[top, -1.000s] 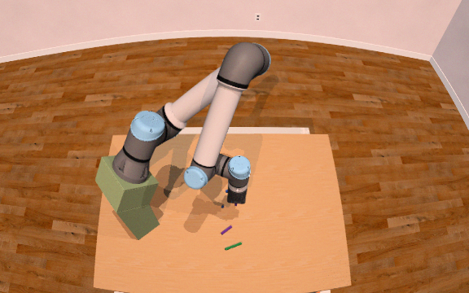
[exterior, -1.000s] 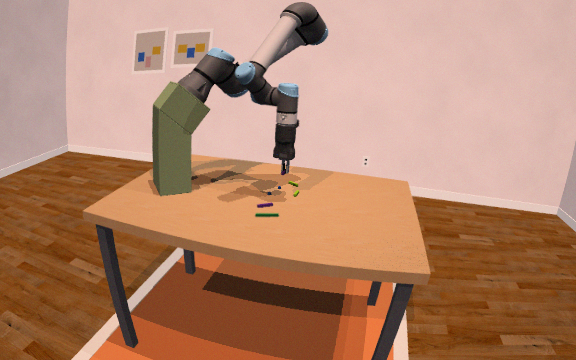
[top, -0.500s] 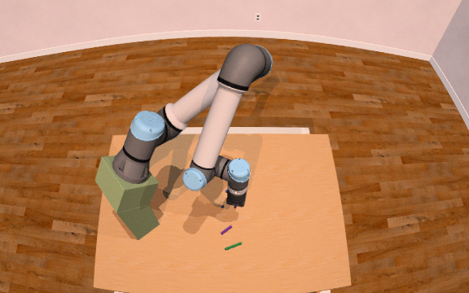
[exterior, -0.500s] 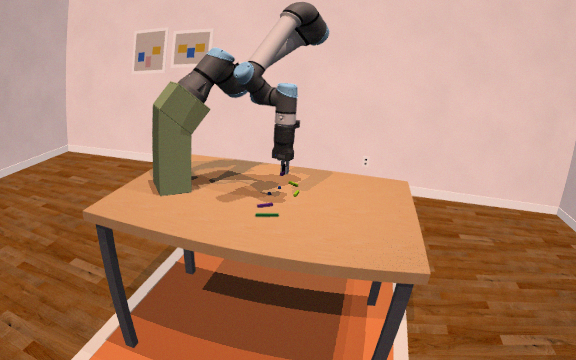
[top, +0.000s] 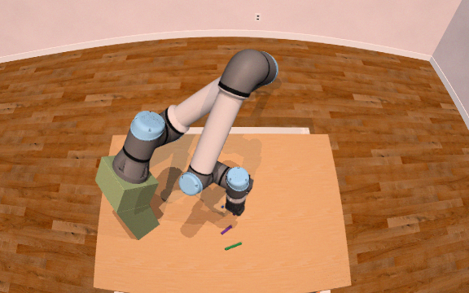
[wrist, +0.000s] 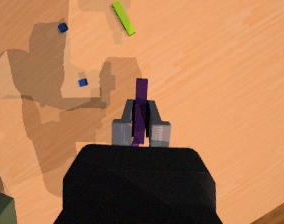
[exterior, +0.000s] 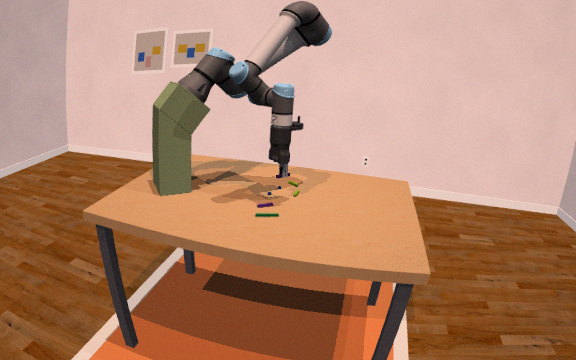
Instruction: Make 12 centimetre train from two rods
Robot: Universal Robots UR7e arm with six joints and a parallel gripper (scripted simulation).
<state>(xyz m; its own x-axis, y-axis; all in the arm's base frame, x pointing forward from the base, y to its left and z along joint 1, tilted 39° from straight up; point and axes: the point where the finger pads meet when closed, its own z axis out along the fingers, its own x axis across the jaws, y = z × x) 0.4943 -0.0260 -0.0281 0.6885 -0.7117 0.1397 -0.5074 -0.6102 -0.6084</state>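
My gripper [wrist: 140,111] is shut on a purple rod [wrist: 140,106], which sticks out forward between the fingers. In the side view the gripper [exterior: 281,171] hangs a little above the table with the rod at its tips. A second purple rod [top: 226,229] lies flat on the table in front of the gripper and also shows in the side view [exterior: 265,205]. A green rod [top: 233,246] [exterior: 267,215] lies just beyond it, nearer the table's front edge.
Two lime rods [wrist: 124,18] and two small blue rods [wrist: 82,82] [wrist: 62,27] lie on the table ahead of the gripper. The arm's olive base block [top: 130,197] stands at the table's left side.
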